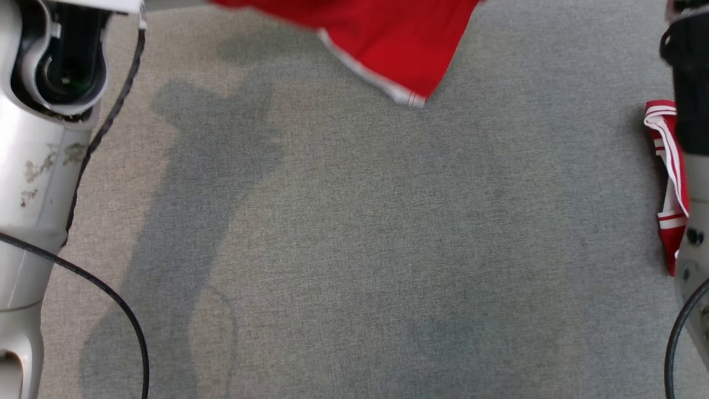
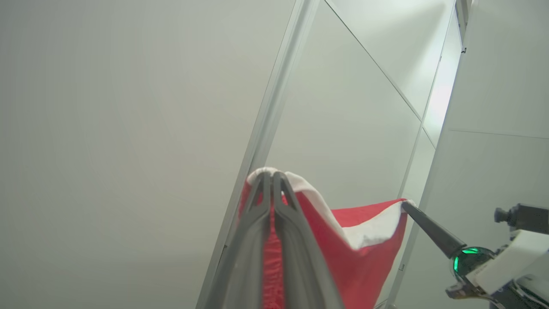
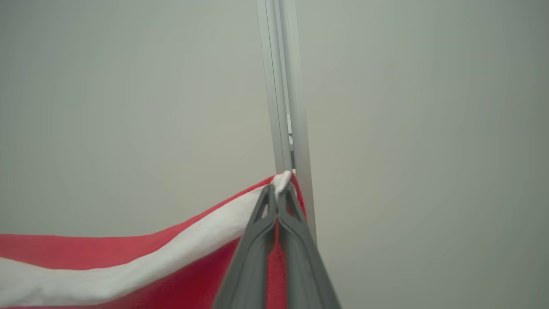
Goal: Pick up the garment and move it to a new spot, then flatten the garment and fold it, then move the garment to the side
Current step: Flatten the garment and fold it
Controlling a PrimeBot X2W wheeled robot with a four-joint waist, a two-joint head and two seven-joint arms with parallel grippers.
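The garment (image 1: 382, 33) is red with white trim. It hangs in the air over the far edge of the grey surface, and a separate striped cloth lies on the surface beside my right arm. My left gripper (image 2: 272, 174) is shut on a white-edged corner of the garment (image 2: 356, 257), fingers pointing up at the wall. In the left wrist view the cloth stretches across to my right gripper (image 2: 405, 206), which pinches the other end. In its own view my right gripper (image 3: 281, 186) is shut on the white hem, and the garment (image 3: 128, 266) sags away to the left.
The grey fabric surface (image 1: 360, 249) lies below, with arm shadows across it. My pale left forearm (image 1: 39, 138) and black cables (image 1: 111, 299) fill the left side. Pale wall panels and an aluminium post (image 3: 283, 86) stand behind the raised grippers.
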